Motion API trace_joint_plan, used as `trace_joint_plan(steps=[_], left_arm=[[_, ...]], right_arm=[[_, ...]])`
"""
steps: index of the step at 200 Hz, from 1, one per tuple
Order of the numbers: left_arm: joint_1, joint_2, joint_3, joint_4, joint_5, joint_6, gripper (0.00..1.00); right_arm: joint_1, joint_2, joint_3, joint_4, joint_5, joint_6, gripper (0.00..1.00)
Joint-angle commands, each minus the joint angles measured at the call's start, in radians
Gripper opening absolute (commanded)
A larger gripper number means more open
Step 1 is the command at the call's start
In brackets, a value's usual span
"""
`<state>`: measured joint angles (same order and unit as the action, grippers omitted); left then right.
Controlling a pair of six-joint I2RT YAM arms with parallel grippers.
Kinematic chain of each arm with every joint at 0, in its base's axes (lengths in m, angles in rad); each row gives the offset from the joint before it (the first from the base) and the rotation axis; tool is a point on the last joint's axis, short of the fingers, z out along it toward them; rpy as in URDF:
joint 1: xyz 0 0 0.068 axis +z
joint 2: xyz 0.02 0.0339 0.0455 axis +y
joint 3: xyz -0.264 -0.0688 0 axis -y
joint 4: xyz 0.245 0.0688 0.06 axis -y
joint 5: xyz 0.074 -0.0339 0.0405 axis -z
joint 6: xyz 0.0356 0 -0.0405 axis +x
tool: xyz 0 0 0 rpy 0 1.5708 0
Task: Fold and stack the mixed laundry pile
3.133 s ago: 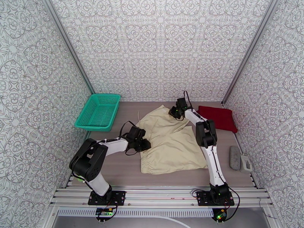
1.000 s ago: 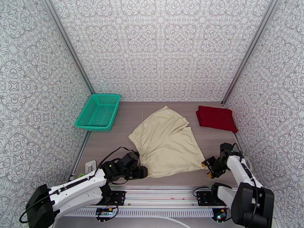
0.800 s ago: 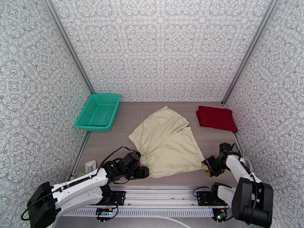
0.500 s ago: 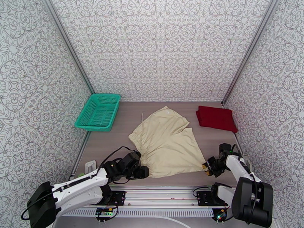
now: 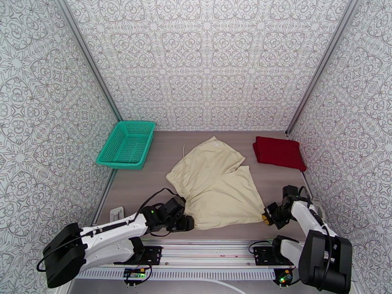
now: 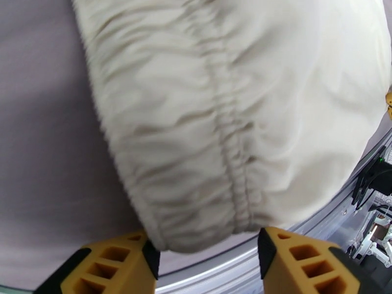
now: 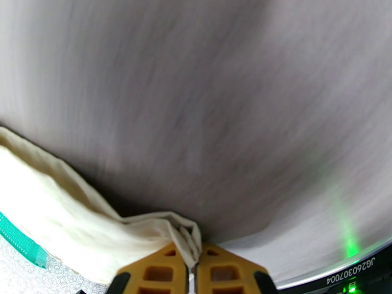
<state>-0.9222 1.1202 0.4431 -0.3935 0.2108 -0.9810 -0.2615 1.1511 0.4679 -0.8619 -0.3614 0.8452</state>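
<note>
Top camera looks down from behind; wrist cameras closely share the garment (image 5: 215, 192)

Bench (image 5: 142, 189): bare lane between teal basket (image 5: 126, 144), far left, and cream garment (image 5: 215, 187) spread mid-bench; narrower bare gap between that garment and folded dark red shirt (image 5: 278, 153), far right. Near edge crowded: left arm (image 5: 112, 233) low across near-left, right arm (image 5: 306, 216) at near-right corner. Patterned walls (image 5: 206, 60) close left, right and back.

Gathered, stitched waistband of the cream-beige garment (image 6: 220, 109) spread on the grey table (image 6: 44, 158), its rounded near corner between the yellow fingers (image 6: 117, 263) of the left claw (image 6: 208, 251), jaws apart, metal rail (image 6: 313, 226) lower right.
</note>
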Motion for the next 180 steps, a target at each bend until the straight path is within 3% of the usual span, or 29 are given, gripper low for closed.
trace_joint_plan(steps=[1,19,42,77,117,148,180], left_arm=[[-0.008,0.029,0.022,0.122,-0.024,-0.026,0.42],[-0.012,0.027,0.034,0.124,-0.03,-0.026,0.17],[-0.011,-0.023,0.08,0.044,-0.048,0.003,0.0],[0.019,-0.121,0.132,-0.075,-0.063,0.044,0.0],[0.122,-0.172,0.206,-0.133,-0.006,0.129,0.0],[0.198,-0.179,0.263,-0.159,0.03,0.192,0.0],[0.277,-0.169,0.258,-0.079,0.08,0.228,0.0]], right_arm=[[0.008,0.008,-0.04,0.212,-0.004,-0.011,0.02],[0.008,-0.009,-0.021,0.194,-0.008,-0.008,0.0],[0.01,-0.055,0.035,0.131,-0.011,-0.012,0.0],[0.01,-0.139,0.158,0.005,0.016,-0.034,0.0],[0.024,-0.141,0.309,-0.06,0.006,-0.038,0.0],[0.069,-0.048,0.493,-0.058,0.026,-0.056,0.0],[0.172,0.118,0.705,0.003,0.046,-0.075,0.0]])
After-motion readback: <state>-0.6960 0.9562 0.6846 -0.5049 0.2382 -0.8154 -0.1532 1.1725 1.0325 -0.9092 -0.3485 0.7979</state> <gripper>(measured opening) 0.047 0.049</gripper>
